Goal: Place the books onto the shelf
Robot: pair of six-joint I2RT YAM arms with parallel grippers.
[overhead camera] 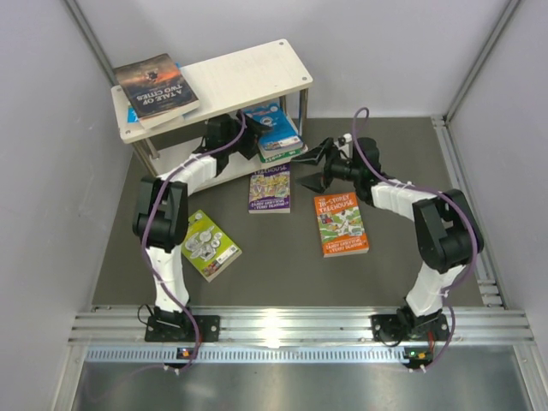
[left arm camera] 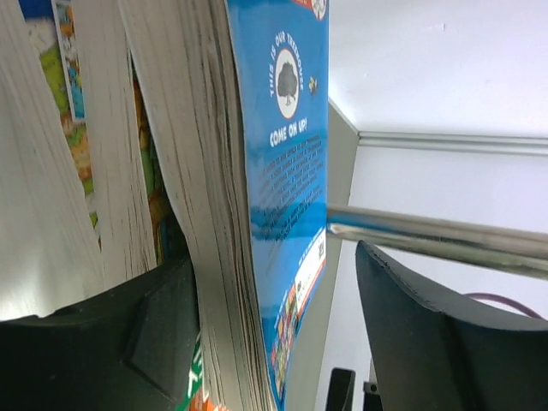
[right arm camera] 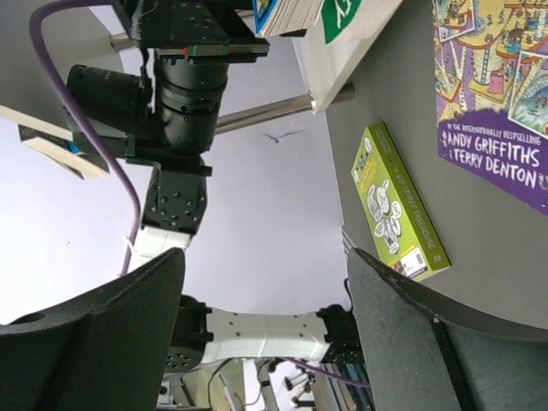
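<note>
The shelf [overhead camera: 231,79] stands at the back left. A dark "Tale of Two Cities" book [overhead camera: 157,86] lies on its top board over a blue one [overhead camera: 133,113]. On the lower board is a stack topped by a bright blue book [overhead camera: 276,128]. My left gripper [overhead camera: 253,137] is at that stack, open: the blue book [left arm camera: 287,128] rests against one finger [left arm camera: 128,334], with a gap to the other [left arm camera: 445,342]. Purple [overhead camera: 270,188], orange [overhead camera: 341,224] and lime-green [overhead camera: 210,244] books lie flat on the table. Beside the purple book, my right gripper [overhead camera: 310,168] is open and holds nothing.
A silver shelf post [left arm camera: 437,235] crosses just beyond the left fingers. The right wrist view shows the left arm [right arm camera: 184,94], the lime-green book [right arm camera: 398,205] and the purple book [right arm camera: 492,86]. White walls enclose the table on three sides.
</note>
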